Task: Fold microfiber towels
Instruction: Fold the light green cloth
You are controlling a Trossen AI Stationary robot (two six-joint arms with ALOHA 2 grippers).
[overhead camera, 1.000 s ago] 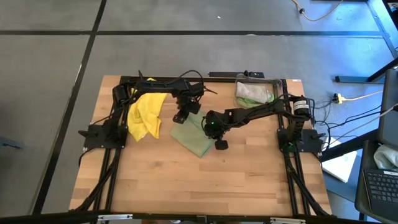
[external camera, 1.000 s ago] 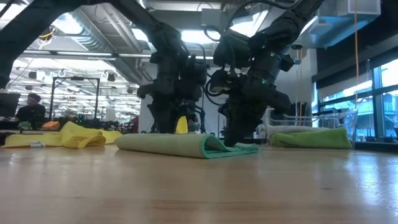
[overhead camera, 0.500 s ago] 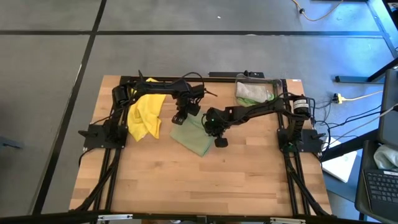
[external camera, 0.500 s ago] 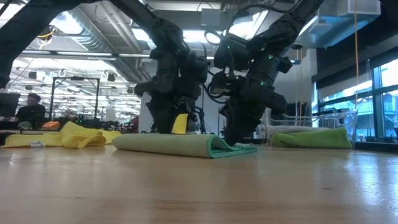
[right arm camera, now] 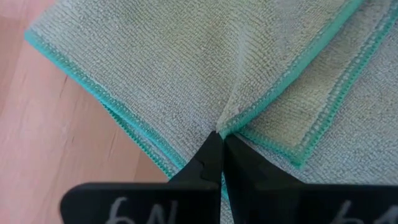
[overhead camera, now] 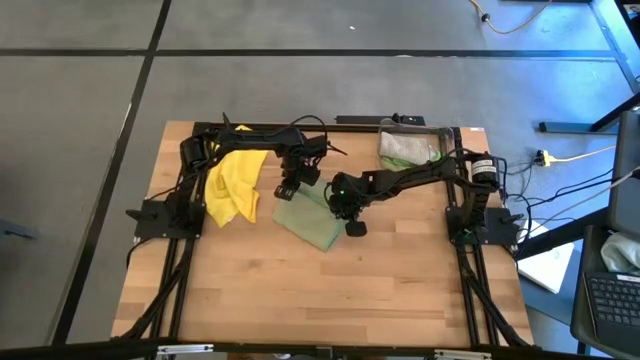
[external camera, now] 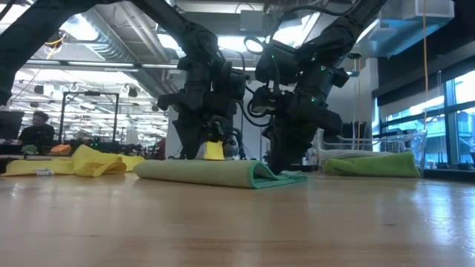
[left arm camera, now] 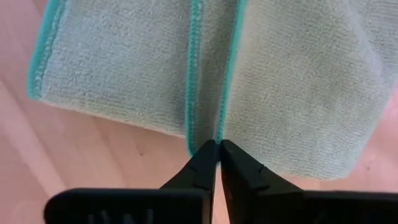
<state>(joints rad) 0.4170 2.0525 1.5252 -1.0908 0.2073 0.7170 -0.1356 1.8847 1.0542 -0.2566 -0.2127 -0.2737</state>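
A pale olive-green towel (overhead camera: 312,224) with teal edging lies folded flat on the table's middle (external camera: 215,173). In the left wrist view two of its teal edges (left arm camera: 211,68) run side by side along its middle. My left gripper (overhead camera: 289,191) stands at the towel's far left side, shut on it (left arm camera: 218,144). My right gripper (overhead camera: 348,220) is at the towel's right side, also shut on it (right arm camera: 217,138). A crumpled yellow towel (overhead camera: 232,186) lies on the table to the left. My left gripper pinches the teal edge of a folded-over flap (left arm camera: 219,132), at its end, between its two fingers. It comes steeply from above, and the towel lies flat on the table. My right gripper pinches the corner of an upper flap (right arm camera: 229,124) between its two fingers, slanting down from the table's right. The cloth puckers slightly at the fingertips; the rest lies flat.
A clear plastic bin (overhead camera: 440,135) at the far right holds a green and a grey-beige cloth (overhead camera: 408,150). The arms' bases and cables line the table's left, right and far edges. Bare wood (overhead camera: 320,300) spreads toward the near edge.
My left gripper has shut on the towel's edge without shifting from its place. The towel lies where it was.
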